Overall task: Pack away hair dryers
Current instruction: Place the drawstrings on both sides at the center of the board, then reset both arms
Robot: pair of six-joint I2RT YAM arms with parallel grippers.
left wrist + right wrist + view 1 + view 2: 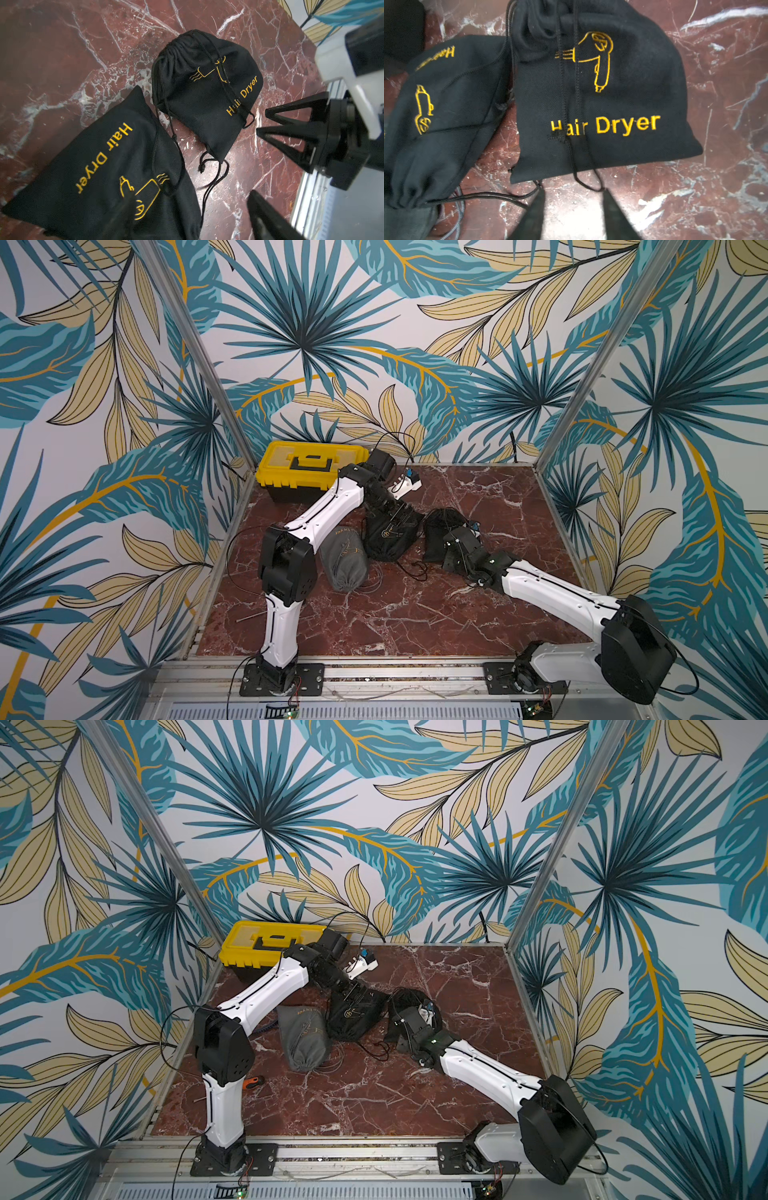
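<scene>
Left arm (328, 504) arched, left fingers (264, 216) wide, right arm (552, 587) low, right fingers (612, 214) parted, empty

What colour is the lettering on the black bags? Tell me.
Golden yellow: the lettering on the bag shows best in the right wrist view.

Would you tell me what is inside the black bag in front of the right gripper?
The black bag is cinched shut; its contents are hidden. Only drawstrings lie across it.

Left hand (191, 195) hangs high and right hand (574, 192) low, each spread apart.
</scene>
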